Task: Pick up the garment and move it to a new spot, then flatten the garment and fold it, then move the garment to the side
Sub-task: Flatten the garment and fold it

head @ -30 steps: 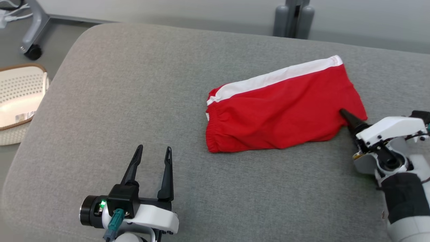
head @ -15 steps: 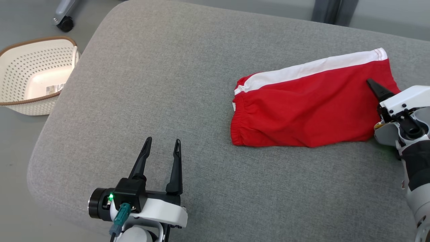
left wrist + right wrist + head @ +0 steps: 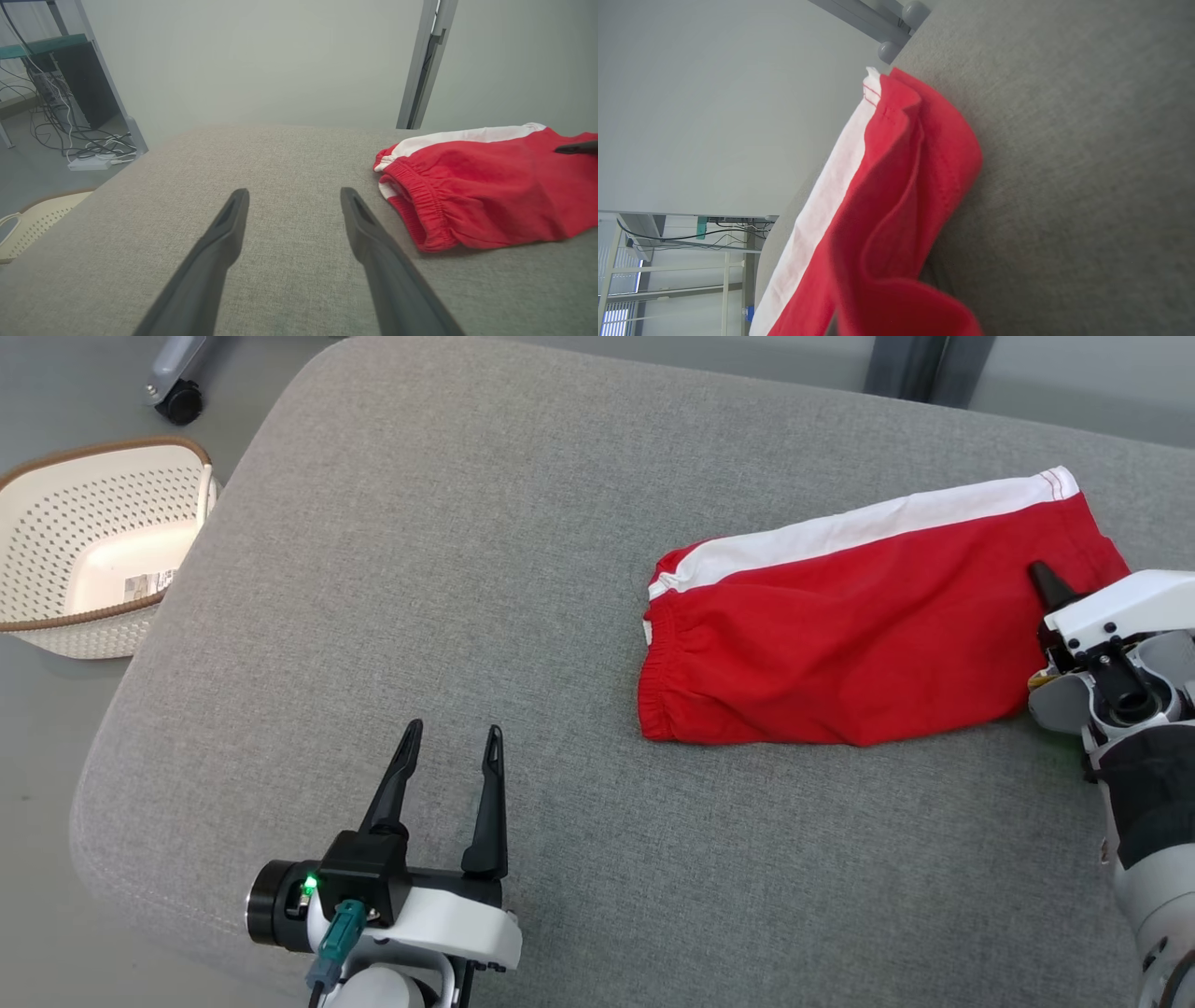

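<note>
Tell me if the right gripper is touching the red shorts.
Touching. Head view: the right gripper is shut on the red shorts at their right end; the right wrist view shows the cloth bunched close up.

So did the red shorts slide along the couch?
No. The red cloth shorts with the white band keep their place under the grey metal post on the grey fabric cushion.

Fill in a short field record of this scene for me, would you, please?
surface: grey cushion
garment: red with a white stripe, lying on the cushion's right side
right jaws: shut on the garment's right edge
left jaws: open, over bare cushion, apart from the garment
basket: white, perforated, on the floor left of the cushion
stage: garment gripped, mostly resting on the cushion
</note>
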Robot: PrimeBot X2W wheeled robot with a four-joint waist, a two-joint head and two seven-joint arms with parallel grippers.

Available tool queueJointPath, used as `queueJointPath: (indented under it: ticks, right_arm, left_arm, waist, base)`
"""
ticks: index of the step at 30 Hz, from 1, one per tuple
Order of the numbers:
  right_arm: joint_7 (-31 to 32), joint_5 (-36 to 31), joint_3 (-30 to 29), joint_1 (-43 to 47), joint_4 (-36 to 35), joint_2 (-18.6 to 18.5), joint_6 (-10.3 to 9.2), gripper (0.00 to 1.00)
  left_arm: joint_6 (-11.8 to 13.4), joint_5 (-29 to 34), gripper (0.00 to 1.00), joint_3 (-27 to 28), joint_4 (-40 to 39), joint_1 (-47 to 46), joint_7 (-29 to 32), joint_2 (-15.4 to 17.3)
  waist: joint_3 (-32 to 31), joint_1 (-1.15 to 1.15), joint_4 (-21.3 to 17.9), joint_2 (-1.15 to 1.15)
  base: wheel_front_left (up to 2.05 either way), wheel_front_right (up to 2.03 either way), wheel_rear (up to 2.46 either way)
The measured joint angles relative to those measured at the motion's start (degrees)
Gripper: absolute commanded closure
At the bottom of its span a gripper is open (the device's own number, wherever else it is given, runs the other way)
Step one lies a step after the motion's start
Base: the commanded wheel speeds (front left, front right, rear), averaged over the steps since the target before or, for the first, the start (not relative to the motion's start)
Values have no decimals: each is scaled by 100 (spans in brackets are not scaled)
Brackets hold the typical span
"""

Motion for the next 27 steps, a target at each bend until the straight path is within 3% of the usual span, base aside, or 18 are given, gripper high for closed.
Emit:
queueJointPath:
  ticks: [27]
  right_arm:
    - [-1327,359,-186,1850,-498,275,-3,100]
  left_arm:
    - [-255,209,0,398,267,439,0,-1]
  waist:
    - [-1198,0,-721,0]
  base:
    - [0,0,0]
